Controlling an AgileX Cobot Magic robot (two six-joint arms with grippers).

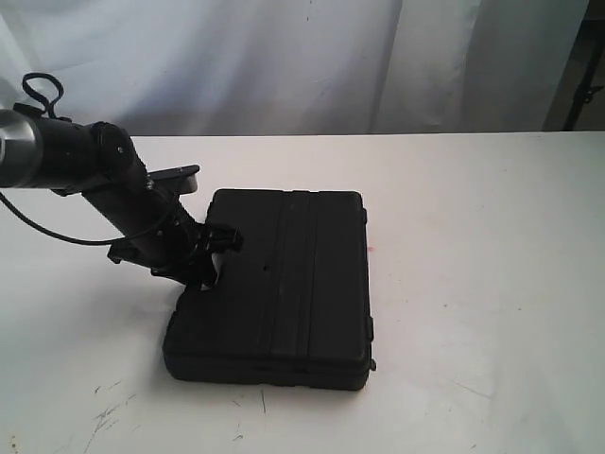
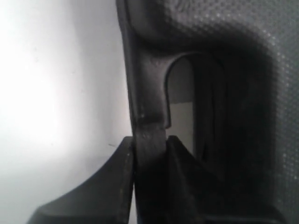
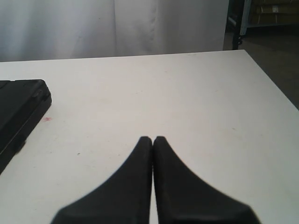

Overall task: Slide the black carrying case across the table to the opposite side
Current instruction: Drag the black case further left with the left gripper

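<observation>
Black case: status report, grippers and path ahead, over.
Left gripper clamped on case handle. Right gripper shut, empty, over bare table. Black case lying flat. No obstacle seen on the table beyond it.

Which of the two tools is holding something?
The left tool: it pinches the handle of the black case. The right tool is shut on nothing above the table.

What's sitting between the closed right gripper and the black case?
Nothing but bare table and a tiny pink spot, per the right wrist view.
</observation>
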